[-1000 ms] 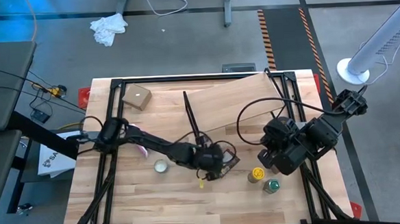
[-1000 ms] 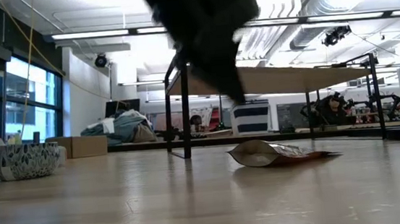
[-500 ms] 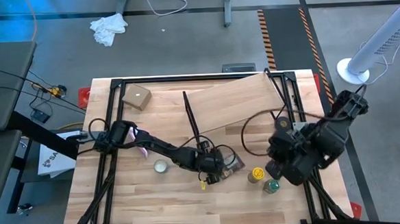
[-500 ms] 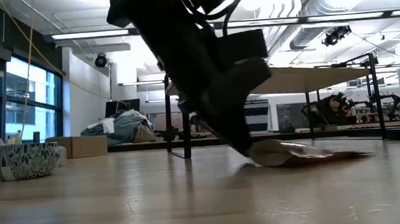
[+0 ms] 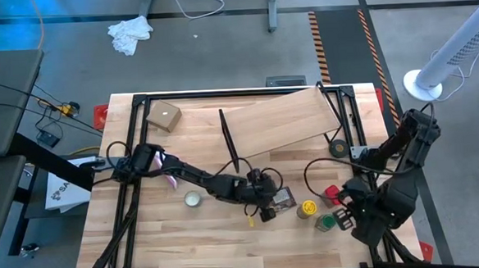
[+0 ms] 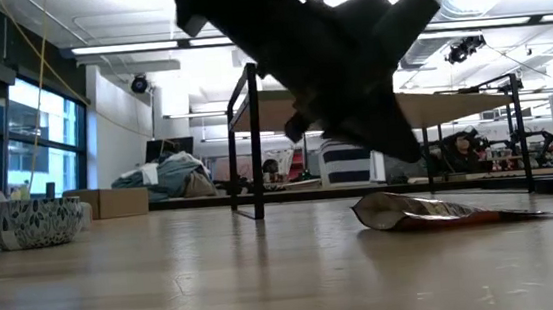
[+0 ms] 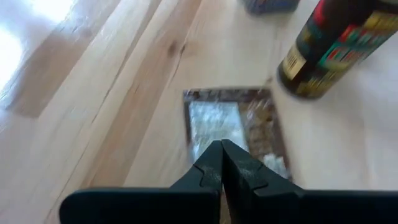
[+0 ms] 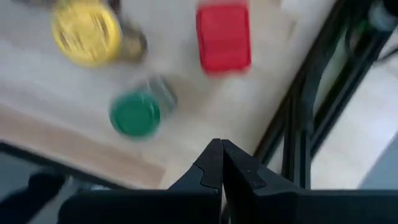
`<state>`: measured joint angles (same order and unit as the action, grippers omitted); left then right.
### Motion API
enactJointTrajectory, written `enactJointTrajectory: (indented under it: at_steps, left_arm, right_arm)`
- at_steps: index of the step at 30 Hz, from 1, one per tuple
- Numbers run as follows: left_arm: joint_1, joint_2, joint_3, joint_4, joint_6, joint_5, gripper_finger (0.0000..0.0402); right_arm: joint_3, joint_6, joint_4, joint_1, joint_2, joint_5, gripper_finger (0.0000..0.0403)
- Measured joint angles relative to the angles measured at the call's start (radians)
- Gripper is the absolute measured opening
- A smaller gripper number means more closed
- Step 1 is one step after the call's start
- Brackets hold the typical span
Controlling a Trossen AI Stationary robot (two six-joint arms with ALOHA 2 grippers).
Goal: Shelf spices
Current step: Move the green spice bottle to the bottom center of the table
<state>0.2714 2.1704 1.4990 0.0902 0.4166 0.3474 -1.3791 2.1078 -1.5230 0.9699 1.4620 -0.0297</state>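
- The left gripper (image 5: 264, 206) hangs over the middle of the front half of the table (image 5: 220, 242), fingers pressed together and holding nothing
- The brown packet (image 5: 282, 198) lies flat on the table just beyond those closed fingertips, on the side toward the right arm; in the left wrist view the packet (image 7: 233, 134) sits straight ahead of the tips, its long axis running in line with the fingers
- The left arm is clearly the nearer one to the packet
- The yellow-lidded jar (image 5: 308, 207) stands just past the packet, the green-lidded jar (image 5: 325, 222) beside it, and the red box (image 5: 332, 195) close by
- The right gripper (image 5: 355, 216) hovers near the table's right front corner, just beside the green jar and the red box, fingers shut and empty
- The shelf (image 5: 284, 119) stands at the back of the table, well apart from all four spices, its board slanting across the table; nothing rests on it yet
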Motion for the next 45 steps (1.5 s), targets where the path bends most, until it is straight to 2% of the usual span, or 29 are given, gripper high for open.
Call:
enactJointTrajectory:
  at_steps: [3, 8, 13, 16, 20, 26, 32, 39, 45]
  left_arm:
    - [-0.015, 0.000, 0.033, -0.009, -0.043, -0.034, 0.0000]
    - [-0.045, -0.054, 0.106, 0.122, -0.176, -0.023, 0.0000]
    - [-0.082, -0.163, 0.105, 0.175, -0.340, -0.022, 0.0000]
    - [-0.102, -0.221, 0.105, 0.230, -0.383, -0.002, 0.0000]
    - [-0.116, -0.292, 0.104, 0.329, -0.377, 0.109, 0.0000]
    - [-0.122, -0.364, 0.104, 0.464, -0.377, 0.153, 0.0000]
    - [-0.094, -0.421, 0.102, 0.636, -0.364, 0.225, 0.0000]
    - [-0.058, -0.535, 0.102, 0.746, -0.310, 0.338, 0.0000]
    - [-0.021, -0.684, 0.070, 0.898, -0.198, 0.495, 0.0000]
  right_arm:
    - [0.051, 0.002, 0.093, 0.001, 0.000, 0.088, 0.0000]
    - [0.138, 0.031, 0.203, 0.007, -0.005, 0.101, 0.0000]
    - [0.238, 0.023, 0.334, -0.031, -0.015, 0.026, 0.0000]
    - [0.263, -0.002, 0.369, -0.064, -0.016, -0.027, 0.0000]
    - [0.294, -0.062, 0.362, -0.108, -0.016, -0.049, 0.0000]
    - [0.366, -0.117, 0.490, -0.135, -0.017, -0.024, 0.0000]
    - [0.394, -0.042, 0.591, -0.099, -0.016, -0.022, 0.0000]
    - [0.394, 0.005, 0.679, -0.079, -0.004, -0.040, 0.0000]
    - [0.394, 0.005, 0.851, -0.100, 0.076, -0.068, 0.0000]
